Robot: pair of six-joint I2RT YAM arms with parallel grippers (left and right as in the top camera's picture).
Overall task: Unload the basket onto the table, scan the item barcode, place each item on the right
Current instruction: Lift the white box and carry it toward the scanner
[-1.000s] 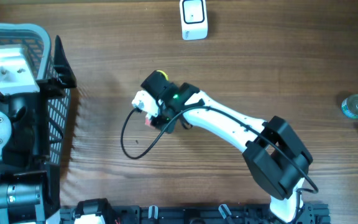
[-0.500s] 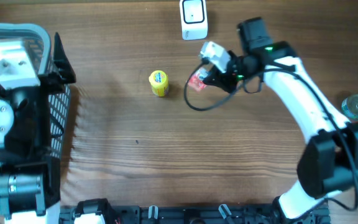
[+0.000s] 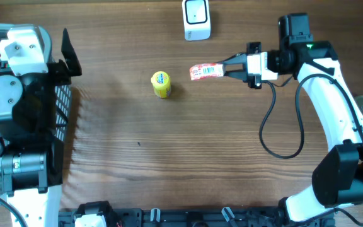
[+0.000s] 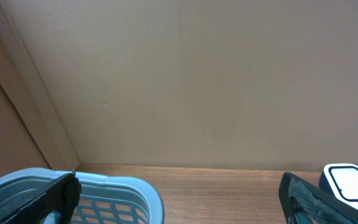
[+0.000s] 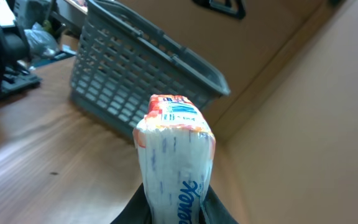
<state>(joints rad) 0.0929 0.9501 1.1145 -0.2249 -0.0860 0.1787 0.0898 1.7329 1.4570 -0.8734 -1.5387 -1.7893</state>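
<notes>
Overhead, we saw our right tool (image 3: 227, 68) clenched on the tissue pack (image 3: 205, 71) near the scanner (image 3: 196, 19); left tool (image 4: 179, 202) gaped wide

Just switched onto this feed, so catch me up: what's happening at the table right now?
The right gripper is shut on a small white tissue packet with a red barcoded end, holding it in the air near the white box-shaped scanner. The left gripper hangs open over the grey plastic basket. A small yellow container sits apart on the wooden table.
</notes>
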